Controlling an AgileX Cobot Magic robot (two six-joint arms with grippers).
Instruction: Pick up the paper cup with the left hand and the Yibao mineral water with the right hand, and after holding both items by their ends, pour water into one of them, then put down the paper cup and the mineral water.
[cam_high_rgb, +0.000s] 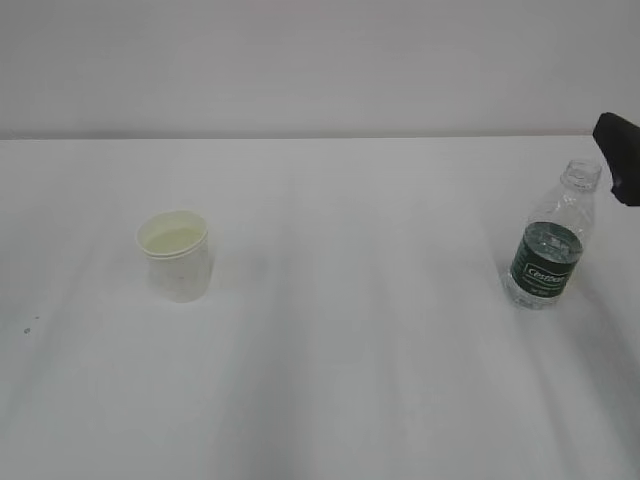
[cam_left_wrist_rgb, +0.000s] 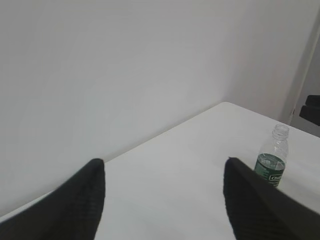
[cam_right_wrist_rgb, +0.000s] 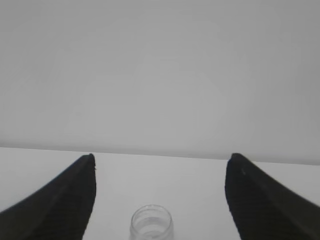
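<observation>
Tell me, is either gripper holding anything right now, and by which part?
Nothing is held. Left gripper and right gripper are both open and empty; the cup and bottle stand free on the table.

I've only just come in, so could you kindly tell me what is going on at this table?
Nothing is held right now. The cup stands alone on the left of the table, with a pale liquid inside. The capless bottle stands upright on the right. The right gripper is open, its fingers clear of the bottle, which stands beyond them. The left gripper is open too, with no cup between its fingers and only the bottle visible beyond.
</observation>
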